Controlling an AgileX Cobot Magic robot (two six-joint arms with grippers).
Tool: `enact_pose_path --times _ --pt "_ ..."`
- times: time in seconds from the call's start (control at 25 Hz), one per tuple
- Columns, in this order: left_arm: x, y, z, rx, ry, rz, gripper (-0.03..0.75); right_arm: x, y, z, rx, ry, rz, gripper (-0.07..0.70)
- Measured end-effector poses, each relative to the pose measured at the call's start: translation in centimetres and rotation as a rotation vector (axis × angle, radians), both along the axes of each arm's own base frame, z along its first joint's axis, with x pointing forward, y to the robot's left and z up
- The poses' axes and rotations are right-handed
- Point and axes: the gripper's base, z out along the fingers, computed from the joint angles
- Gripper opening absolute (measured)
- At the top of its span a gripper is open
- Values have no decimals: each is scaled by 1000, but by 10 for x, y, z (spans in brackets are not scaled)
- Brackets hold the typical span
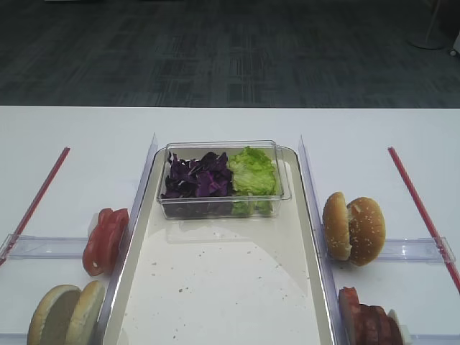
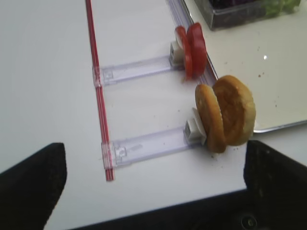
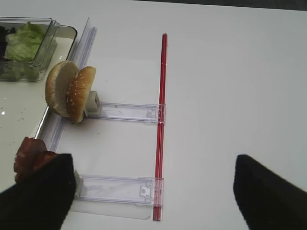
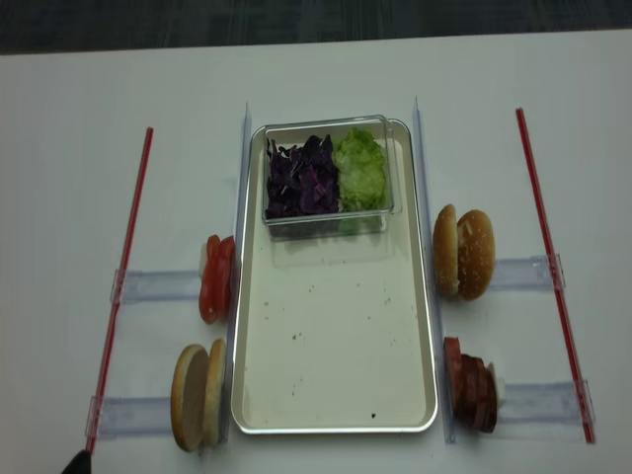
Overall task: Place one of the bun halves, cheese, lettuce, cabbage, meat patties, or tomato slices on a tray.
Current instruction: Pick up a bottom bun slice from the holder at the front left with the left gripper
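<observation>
Bun halves [image 2: 225, 117] stand on edge just ahead of the left gripper [image 2: 153, 191], slightly to its right, at the inner end of a clear rail [image 2: 153, 141]. The left fingers [image 2: 33, 187] are spread wide with nothing between them. The right gripper [image 3: 153, 191] also shows its fingers [image 3: 268, 191] set well apart and empty, though only their tips enter that wrist view, so the exact opening is hard to judge.

The left arm is the nearer one to this pair. The two halves lean face to face, their flat faces running roughly along the gripper's line of approach, so the pair presents a narrow edge toward the open jaws. The tray [image 1: 215, 287] lies just beyond the buns, touching or nearly touching them; the placing move probably runs inward, toward the middle.

One half shows a pale cream cut face, the other a smooth tan crust without seeds. Tomato slices [image 2: 191, 48] stand on the next rail, farther from the left gripper. On the tray's far end a tub [image 1: 223, 208] holds cabbage [image 1: 195, 176] and lettuce [image 1: 253, 171]. The tray is otherwise bare apart from dark specks.
</observation>
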Motion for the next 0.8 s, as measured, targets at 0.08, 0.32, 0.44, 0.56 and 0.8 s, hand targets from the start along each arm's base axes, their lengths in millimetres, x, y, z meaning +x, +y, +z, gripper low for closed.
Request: enact_pose_path --times 0.08,0.32,0.44,0.56,0.8 --pt "8 0 4 4 66 -2 692 0 0 0 0 0 0 678" --pt "33 1 30 32 154 10 691 0 0 0 0 0 0 678" --pt "49 2 44 53 193 20 692 0 0 0 0 0 0 678" --pt "73 1 56 47 258 28 692 0 0 0 0 0 0 678" --pt "121 -2 59 16 400 40 692 0 0 0 0 0 0 678"
